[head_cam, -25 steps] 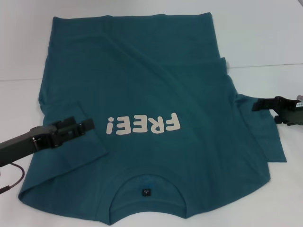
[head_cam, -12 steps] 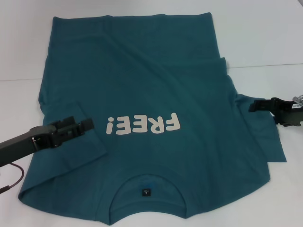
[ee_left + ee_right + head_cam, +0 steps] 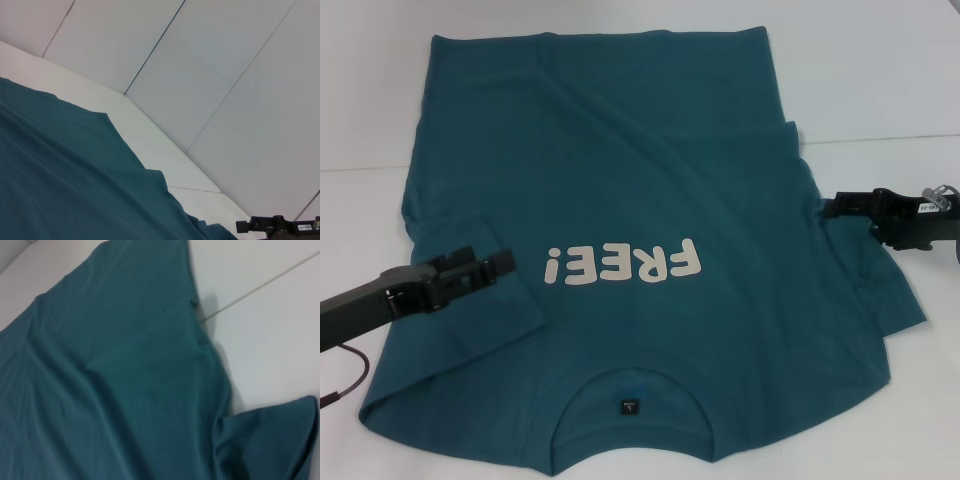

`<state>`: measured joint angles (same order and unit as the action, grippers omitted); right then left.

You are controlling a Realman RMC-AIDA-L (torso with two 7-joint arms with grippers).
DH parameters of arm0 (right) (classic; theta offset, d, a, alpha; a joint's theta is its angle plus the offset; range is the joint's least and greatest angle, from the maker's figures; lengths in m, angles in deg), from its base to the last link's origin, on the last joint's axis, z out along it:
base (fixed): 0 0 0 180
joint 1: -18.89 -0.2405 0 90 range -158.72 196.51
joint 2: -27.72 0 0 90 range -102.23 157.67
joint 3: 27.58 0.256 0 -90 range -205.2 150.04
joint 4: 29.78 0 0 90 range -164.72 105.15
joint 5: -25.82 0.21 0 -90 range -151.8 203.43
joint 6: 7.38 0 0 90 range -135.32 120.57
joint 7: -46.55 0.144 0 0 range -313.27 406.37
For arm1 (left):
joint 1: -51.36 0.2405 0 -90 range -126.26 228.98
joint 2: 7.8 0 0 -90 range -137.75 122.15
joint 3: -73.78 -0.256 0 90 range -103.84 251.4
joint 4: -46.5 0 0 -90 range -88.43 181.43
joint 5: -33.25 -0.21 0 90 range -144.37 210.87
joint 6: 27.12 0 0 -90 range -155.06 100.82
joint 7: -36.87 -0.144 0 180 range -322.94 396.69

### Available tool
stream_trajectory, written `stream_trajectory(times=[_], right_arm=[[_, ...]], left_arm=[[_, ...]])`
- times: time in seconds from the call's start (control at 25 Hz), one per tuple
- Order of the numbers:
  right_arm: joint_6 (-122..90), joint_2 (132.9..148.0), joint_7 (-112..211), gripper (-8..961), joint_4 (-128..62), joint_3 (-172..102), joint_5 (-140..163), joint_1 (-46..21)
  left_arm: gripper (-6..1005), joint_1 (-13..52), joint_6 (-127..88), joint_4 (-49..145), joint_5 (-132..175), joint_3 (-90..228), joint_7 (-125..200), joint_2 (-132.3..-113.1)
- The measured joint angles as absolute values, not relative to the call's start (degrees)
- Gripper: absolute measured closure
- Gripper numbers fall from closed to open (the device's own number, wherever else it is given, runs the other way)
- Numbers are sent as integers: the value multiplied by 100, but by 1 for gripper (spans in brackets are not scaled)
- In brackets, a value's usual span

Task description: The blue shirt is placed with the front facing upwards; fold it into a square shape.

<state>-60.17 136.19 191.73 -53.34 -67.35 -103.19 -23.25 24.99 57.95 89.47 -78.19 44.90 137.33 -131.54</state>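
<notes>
The blue shirt (image 3: pixel 640 170) lies flat on the white table with its front up. Its off-white "FREE!" lettering (image 3: pixel 622 265) faces me upside down, and the dark neck label (image 3: pixel 630 407) is at the near edge. One sleeve (image 3: pixel 490 300) is folded inward over the body on my left. My left gripper (image 3: pixel 498 262) hovers open just above that folded sleeve and holds nothing. My right gripper (image 3: pixel 832 207) reaches in over the other sleeve (image 3: pixel 885 290), near where it meets the body. The right wrist view shows shirt fabric (image 3: pixel 110 380) and that sleeve (image 3: pixel 270 440).
White table (image 3: pixel 880 80) surrounds the shirt, with a thin seam line running across it on the right. A pale panelled wall (image 3: pixel 210 75) stands behind the table. A dark cable (image 3: pixel 350 375) loops under my left arm at the near left.
My right gripper has moved inward from the table's right edge, over the sleeve toward the shirt's body. The left arm and the shirt's body have stayed put, but the sleeve under my right gripper has shifted.
</notes>
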Motion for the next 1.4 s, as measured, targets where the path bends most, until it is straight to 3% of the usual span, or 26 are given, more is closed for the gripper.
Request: stream_trajectory(times=[0.92,1.16,1.4], right_arm=[[-6120,13602,19486,37,-5366,-6823,-11154,-2521],[-6118,13611,19526,217,-5355,-6827,-11247,-2584],[-6113,13610,19538,495,-5341,-6827,-11251,-2584]], left_arm=[[66,2498,5801,8947,-7741,4504,13733,-13146],[66,2501,5806,8948,-7740,4504,13734,-13146],[66,2509,5823,8947,-7740,4504,13750,-13146]])
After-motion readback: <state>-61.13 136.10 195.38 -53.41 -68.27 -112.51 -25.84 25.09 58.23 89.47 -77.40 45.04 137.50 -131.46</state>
